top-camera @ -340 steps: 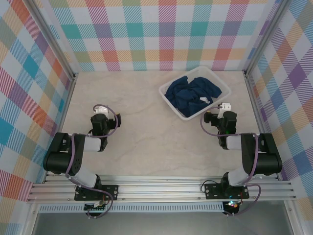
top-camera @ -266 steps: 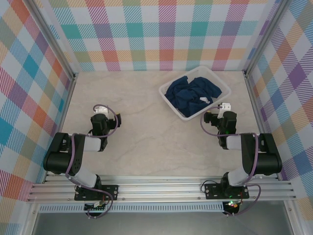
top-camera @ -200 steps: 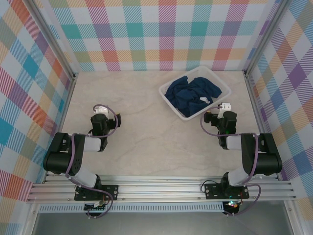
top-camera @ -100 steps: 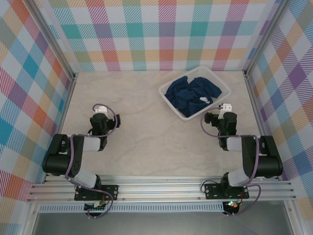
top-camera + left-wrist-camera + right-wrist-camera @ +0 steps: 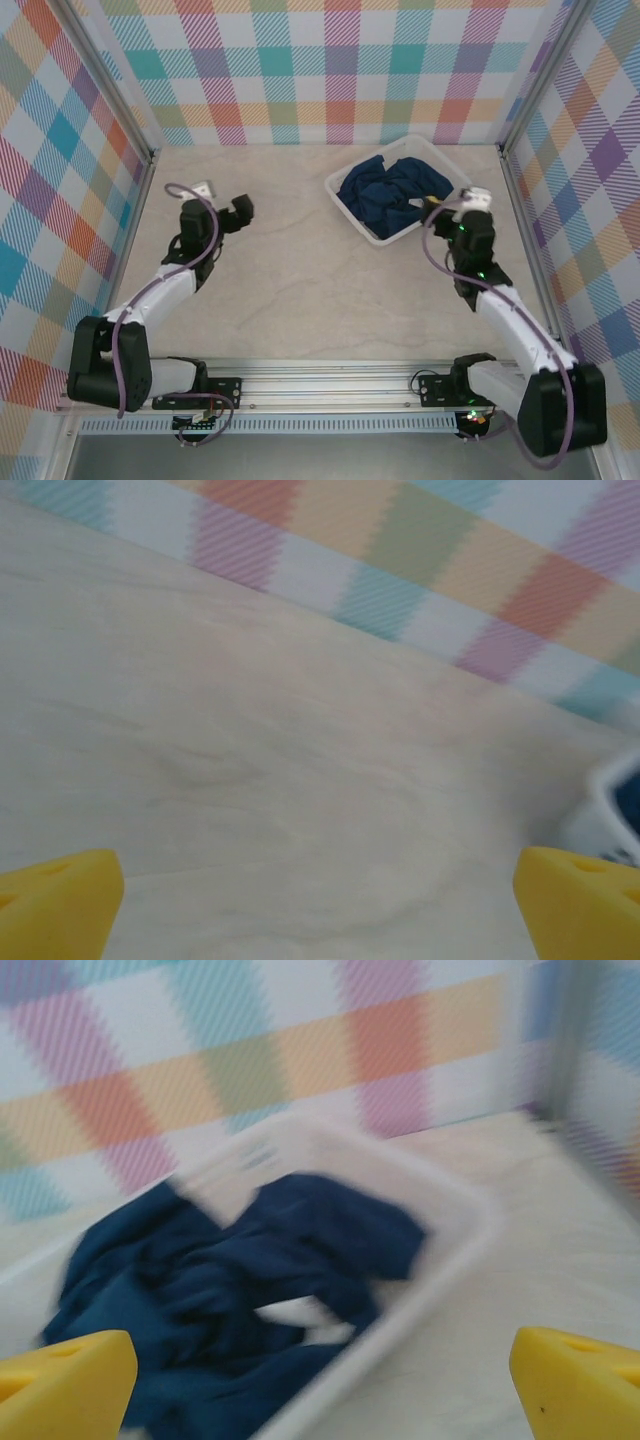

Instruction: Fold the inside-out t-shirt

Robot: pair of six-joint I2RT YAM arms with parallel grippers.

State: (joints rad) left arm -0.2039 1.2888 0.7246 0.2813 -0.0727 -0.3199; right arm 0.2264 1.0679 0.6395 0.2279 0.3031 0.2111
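The inside-out t-shirt (image 5: 392,193) is a crumpled dark navy heap inside a white bin (image 5: 352,214) at the far right of the table. In the right wrist view the t-shirt (image 5: 220,1280) shows a white patch (image 5: 298,1312) among its folds. My right gripper (image 5: 455,201) hovers at the bin's near right edge, open, its yellow fingertips (image 5: 65,1380) wide apart with nothing between them. On the left side of the table my left gripper (image 5: 222,198) is open over bare tabletop, and its yellow fingertips (image 5: 55,905) hold nothing.
The bin's rim (image 5: 440,1285) runs diagonally below the right gripper, and a corner of the bin (image 5: 612,810) shows at the right edge of the left wrist view. Checked walls enclose the table on three sides. Bare tabletop (image 5: 290,260) lies between the arms.
Both arms have unfolded and reached away from their bases. The left gripper rose toward the far left; the right gripper went up to the bin's near right edge.
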